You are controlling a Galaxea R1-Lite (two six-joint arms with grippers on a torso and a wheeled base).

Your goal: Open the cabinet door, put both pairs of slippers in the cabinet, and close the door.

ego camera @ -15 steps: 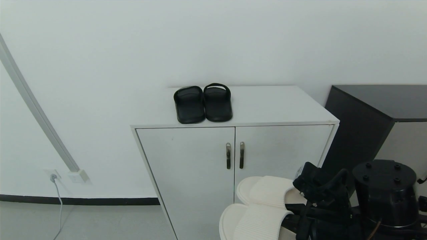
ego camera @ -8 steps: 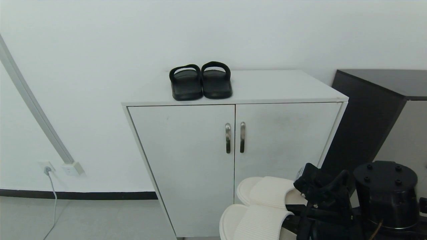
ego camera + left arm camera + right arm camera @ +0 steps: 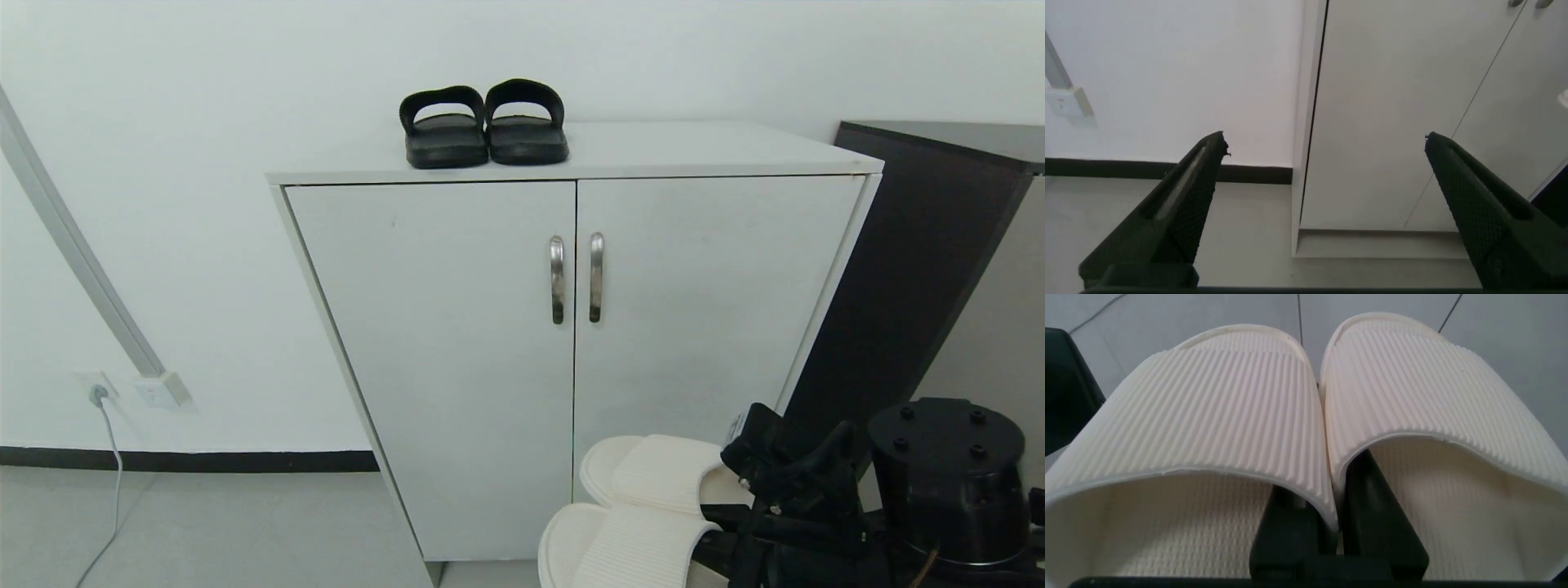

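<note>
The whole head view has shifted since the earlier frames. The white cabinet point(image 3: 457, 367) now sits higher in the frame, its top is seen nearly edge-on, and its bottom edge and the floor point(image 3: 204, 531) beneath it show. That is the camera's move; the things themselves have not shifted.

Both cabinet doors are shut, with their two metal handles point(image 3: 557, 279) side by side at the centre seam. The black slippers point(image 3: 483, 126) stand as a pair on the cabinet's top surface, upper centre of the frame, heels toward the camera.

The white slippers point(image 3: 645, 506) hang at the lower right of the head view, in front of the right door's lower part, in the same spot as before. The right claw point(image 3: 1333, 514) pinches their two touching inner sides together.

The left claw point(image 3: 1325, 143) is spread wide with nothing between its fingers point(image 3: 1184, 204), facing the cabinet's lower left corner. A wall socket point(image 3: 98, 390) sits at the lower left.
</note>
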